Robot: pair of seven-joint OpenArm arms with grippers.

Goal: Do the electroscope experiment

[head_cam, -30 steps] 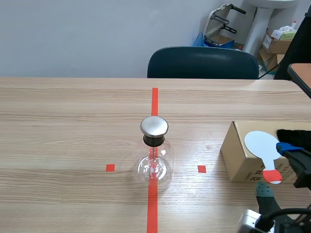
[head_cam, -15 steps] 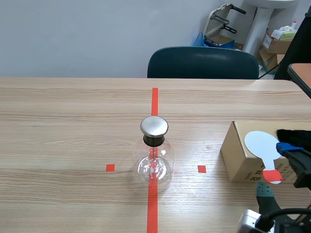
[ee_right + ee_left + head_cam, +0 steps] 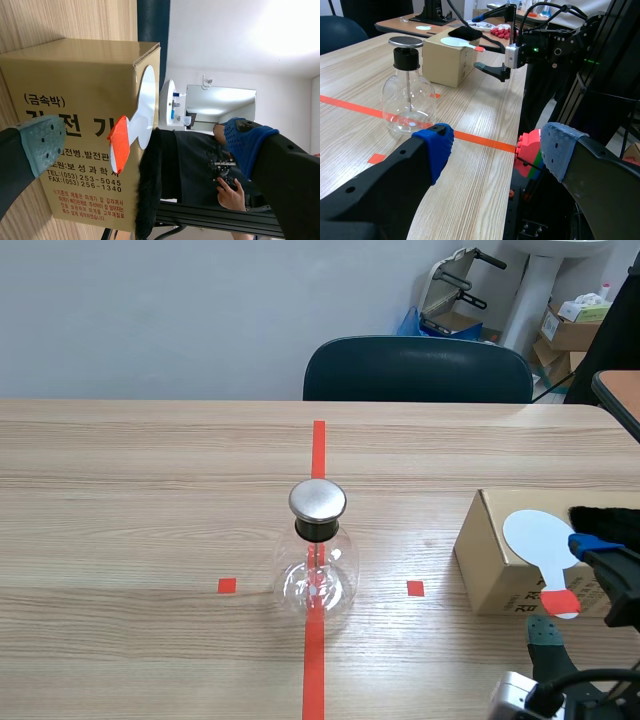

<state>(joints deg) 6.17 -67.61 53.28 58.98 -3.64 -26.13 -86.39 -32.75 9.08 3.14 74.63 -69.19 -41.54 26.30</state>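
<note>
- Fingers of left gripper (image 3: 495, 147) and right gripper (image 3: 145, 142) both spread apart, gripping nothing.
- Flask (image 3: 315, 580) stands upright on the red tape line (image 3: 318, 445).
- Paddle (image 3: 535, 535) lies atop the box (image 3: 488, 570), ahead of the right gripper.

Wall (image 3: 150, 310) was plain pale grey. Dark chair (image 3: 418, 368) sat at the wooden table's (image 3: 120, 500) far edge. Cardboard boxes (image 3: 572, 332) were piled in the right corner.

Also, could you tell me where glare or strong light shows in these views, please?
Scene view: even light, with a soft highlight on the metal cap of the electroscope. Left wrist view: small glints in its glass. Right wrist view: the wall beyond the cardboard box is washed out white.
</note>
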